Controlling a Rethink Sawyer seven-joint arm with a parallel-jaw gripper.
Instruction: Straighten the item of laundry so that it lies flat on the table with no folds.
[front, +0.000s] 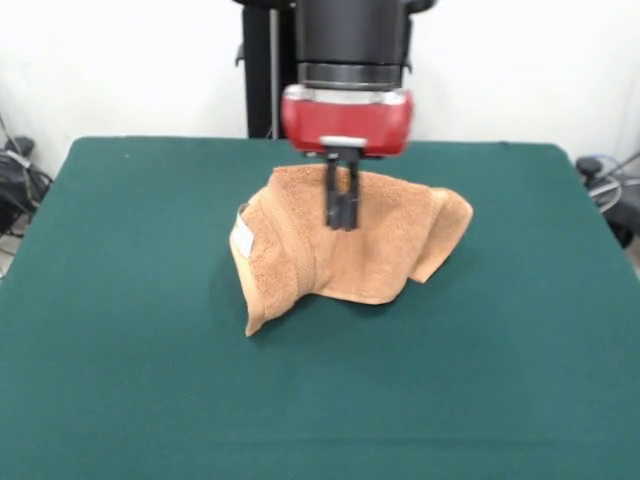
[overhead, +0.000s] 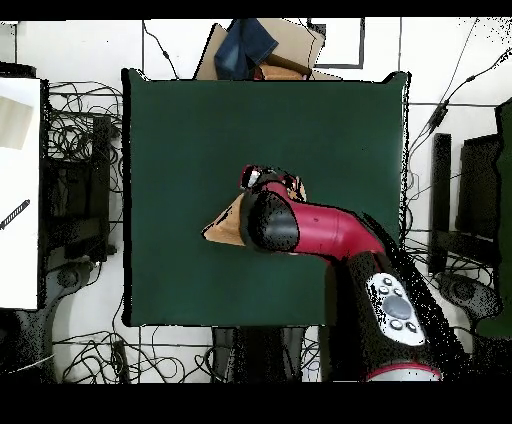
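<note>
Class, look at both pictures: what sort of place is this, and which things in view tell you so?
Probably a robotics lab or test room, not a home: a red robot arm with its pincer above a towel, a green-topped table, and loose cables across the floor.

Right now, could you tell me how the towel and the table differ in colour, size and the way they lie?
The towel is orange-tan; the table is dark green. The towel is small and sits near the middle, while the table spreads far beyond it on every side. The towel is bunched and folded, with a white label showing; the table top lies flat. Both look like soft fabric surfaces.
</note>
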